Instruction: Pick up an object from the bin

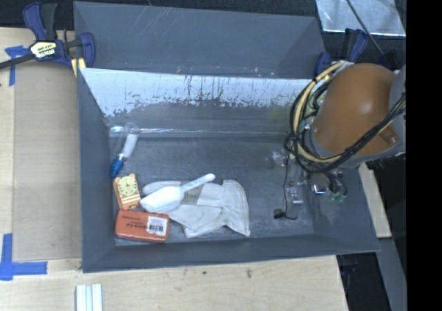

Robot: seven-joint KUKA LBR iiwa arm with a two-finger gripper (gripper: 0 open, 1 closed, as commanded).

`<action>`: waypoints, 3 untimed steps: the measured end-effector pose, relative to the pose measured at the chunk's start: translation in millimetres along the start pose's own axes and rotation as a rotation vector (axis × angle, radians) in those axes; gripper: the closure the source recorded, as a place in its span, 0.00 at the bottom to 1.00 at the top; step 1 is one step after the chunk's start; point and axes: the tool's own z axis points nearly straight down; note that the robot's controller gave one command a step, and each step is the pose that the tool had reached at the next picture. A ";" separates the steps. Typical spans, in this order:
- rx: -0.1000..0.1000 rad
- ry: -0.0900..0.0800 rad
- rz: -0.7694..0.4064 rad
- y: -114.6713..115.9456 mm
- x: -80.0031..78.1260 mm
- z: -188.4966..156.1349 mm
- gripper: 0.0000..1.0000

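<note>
Gripper (289,204) sits low over bare floor on the right of the grey metal bin (207,47); open or closed, can't tell. Nearest item is the crumpled white cloth (221,209) to its left, apart from it. White plastic scoop (169,195) and orange rectangular packet (141,225) lie beyond.

No legible text. The orange packet (135,225) at the near-left corner of the bin (94,164) carries a white label (157,227), print too small to read. The small yellow box (127,191) just behind it has red markings, unreadable.
</note>
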 end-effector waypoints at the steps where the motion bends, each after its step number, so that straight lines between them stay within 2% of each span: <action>1: 0.001 -0.008 -0.001 0.1 -1.6 -4.5 0.00; 2: 0.001 -0.016 0.008 34.9 -23.7 44.2 0.00; 3: -0.002 -0.003 -0.002 60.7 -28.8 88.6 0.00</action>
